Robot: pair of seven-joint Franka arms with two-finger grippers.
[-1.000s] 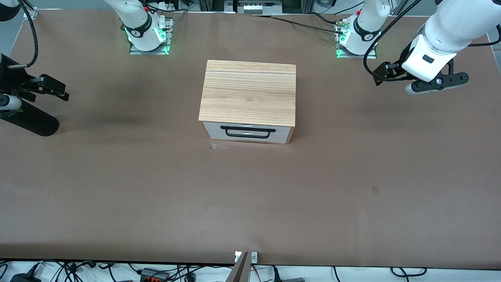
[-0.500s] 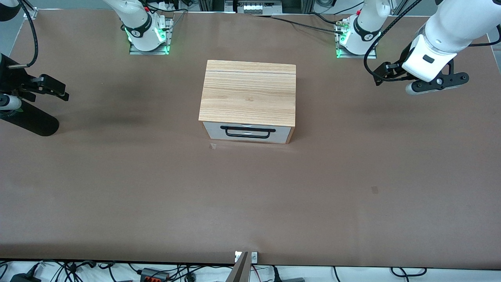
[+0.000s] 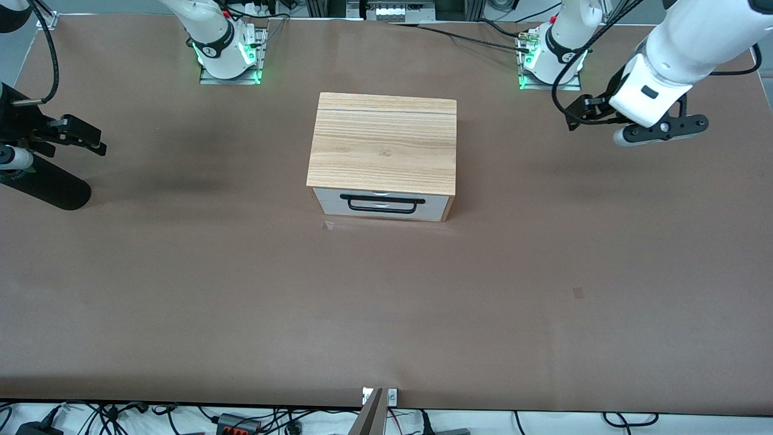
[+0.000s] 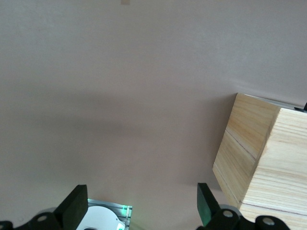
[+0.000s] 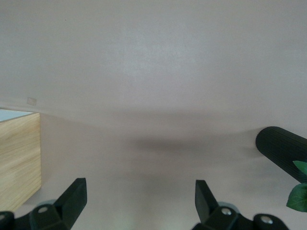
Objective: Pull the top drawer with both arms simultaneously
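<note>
The top drawer [image 3: 381, 196] sits shut in the front of the wooden cabinet [image 3: 383, 142], its white panel flush with the box and its thin black handle [image 3: 382, 203] facing the front camera. The cabinet stands in the middle of the brown table [image 3: 386, 302], between the two arm bases and somewhat nearer the camera than they are. A second white panel shows just below the top drawer.

Neither set of fingers is near the handle. The left gripper [image 4: 141, 211] hangs in the air over the table at the left arm's end, well apart from the cabinet; its two black fingers [image 4: 74, 207] are spread wide with nothing between them, and past them lie bare table, the side of the cabinet and a base plate lit green. The right gripper [image 5: 139, 207] is up over the table at the right arm's end, also well apart from the cabinet; its fingers [image 5: 74, 197] are likewise spread and hold nothing. Past its fingertips lie bare table, an end of the cabinet, and a dark ribbed cylinder [image 5: 283, 148] with a bit of green leaf beside it.
</note>
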